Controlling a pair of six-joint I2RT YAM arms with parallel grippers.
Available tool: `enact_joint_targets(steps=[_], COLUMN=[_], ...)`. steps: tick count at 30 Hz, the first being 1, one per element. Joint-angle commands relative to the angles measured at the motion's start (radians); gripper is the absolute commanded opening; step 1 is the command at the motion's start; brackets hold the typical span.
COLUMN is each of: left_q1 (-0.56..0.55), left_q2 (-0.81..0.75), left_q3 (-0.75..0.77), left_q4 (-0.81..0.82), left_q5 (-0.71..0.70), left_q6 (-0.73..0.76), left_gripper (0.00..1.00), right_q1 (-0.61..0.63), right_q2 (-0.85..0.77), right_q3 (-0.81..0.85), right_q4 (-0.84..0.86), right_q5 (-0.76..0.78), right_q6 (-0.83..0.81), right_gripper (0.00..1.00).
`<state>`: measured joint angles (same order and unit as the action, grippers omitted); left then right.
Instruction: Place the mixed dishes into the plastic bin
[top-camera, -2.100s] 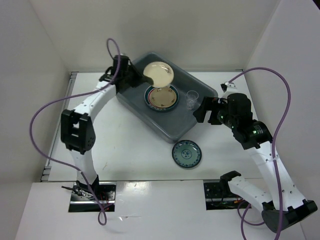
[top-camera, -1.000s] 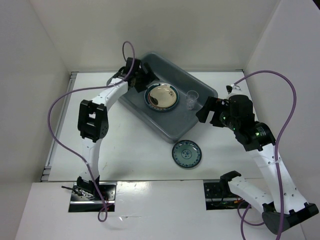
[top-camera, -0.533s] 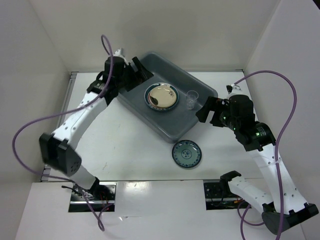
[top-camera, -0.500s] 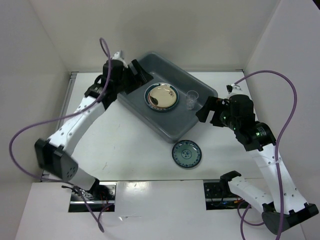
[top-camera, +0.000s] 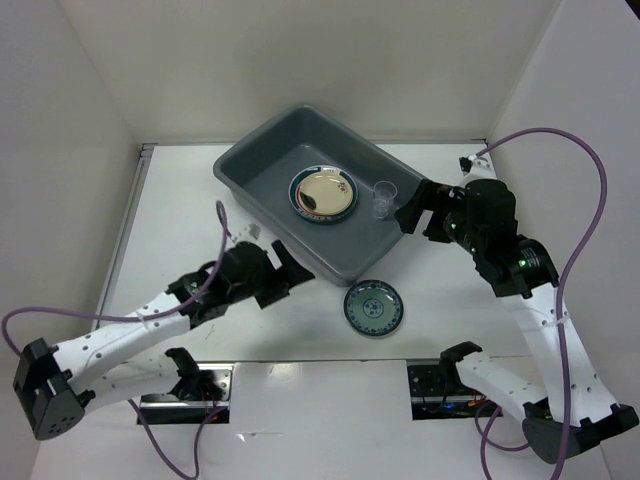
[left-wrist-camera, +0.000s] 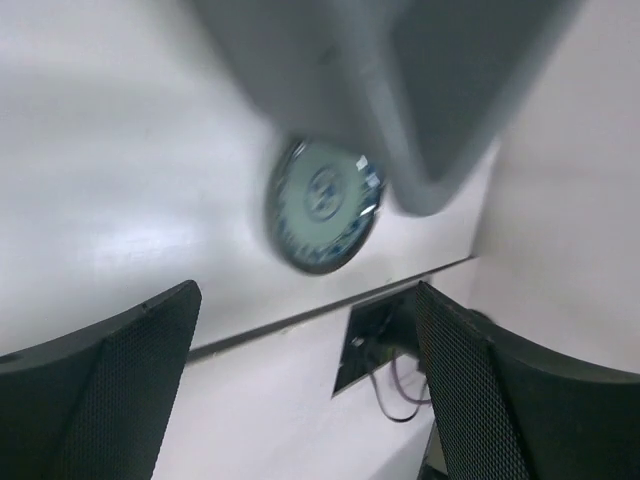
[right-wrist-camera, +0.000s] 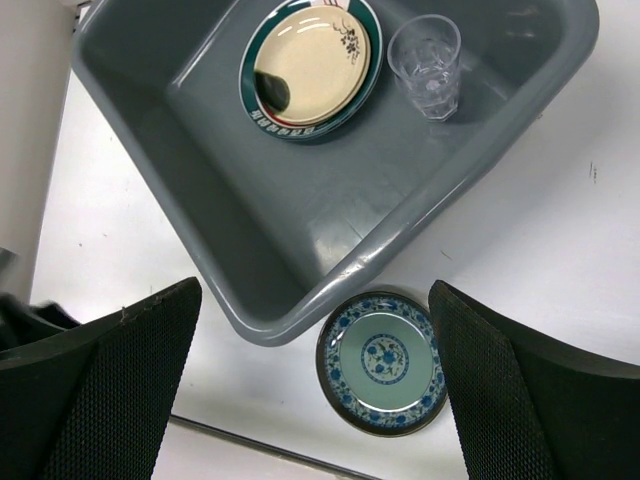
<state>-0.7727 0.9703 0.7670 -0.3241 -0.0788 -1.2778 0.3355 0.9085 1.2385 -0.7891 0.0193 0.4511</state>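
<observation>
- Dishes are mostly inside the bin (top-camera: 262, 180), so the job looks nearly done.
- The bin sits at the far side of the table (top-camera: 200, 220), turned at a slant.
- A cream plate (top-camera: 323, 193) lies flat in the bin, on top of a plate with a green and red rim (right-wrist-camera: 300, 130).
- I cannot tell if more plates hide under those two.
- A little see-through cup (top-camera: 383, 198) stands upright in the bin, just beside the plates.
- One small blue plate (top-camera: 373, 308) is not in yet. It lies flat on the table, just outside the near corner of the bin.
- So that blue plate is the one thing I can see that needs to go in.
- The left fingers (top-camera: 290, 272) are spread wide apart and hold nothing. They are low over the table by the near wall of the bin, near the blue plate, and the left wrist view looks right at it.
- The right fingers (top-camera: 410, 213) are wide apart too, with nothing in them. They are up by the right edge of the bin, close to the cup.
- I think the next job is to pick up the blue plate and put it in the bin. Either arm looks close enough to try.
</observation>
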Motion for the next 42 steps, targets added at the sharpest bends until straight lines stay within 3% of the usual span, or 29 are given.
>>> enact_joint_targets(steps=[1,10,17,27,35,42], left_q1=[-0.101,-0.227,-0.313,-0.387,-0.410,-0.419], left_q2=[0.054,0.280,0.421,0.637,0.771,0.760], left_q3=[-0.069,-0.172,-0.172,-0.091,-0.038,-0.038], left_q4=[0.132,0.425,0.476,0.507,0.585,0.524], left_q5=[-0.070,-0.140,-0.279,-0.288,-0.224,-0.236], left_q6=[-0.166,-0.320,-0.499,-0.670,-0.723,-0.744], left_gripper=[0.94,0.94,0.88,0.85,0.65,0.33], right_q1=[-0.007,-0.007,-0.007,0.002,0.030,0.040], right_q2=[0.007,0.017,0.007,0.007,-0.013,-0.043], right_q3=[0.035,0.015,-0.008,-0.008,-0.040,-0.069], right_q4=[0.048,0.057,0.048,0.048,0.048,0.048], right_q5=[0.011,0.030,0.030,0.030,0.059,0.059], right_q6=[-0.025,-0.046,-0.046,-0.065,-0.074,-0.074], right_gripper=[0.99,0.99,0.99,0.99,0.99,0.99])
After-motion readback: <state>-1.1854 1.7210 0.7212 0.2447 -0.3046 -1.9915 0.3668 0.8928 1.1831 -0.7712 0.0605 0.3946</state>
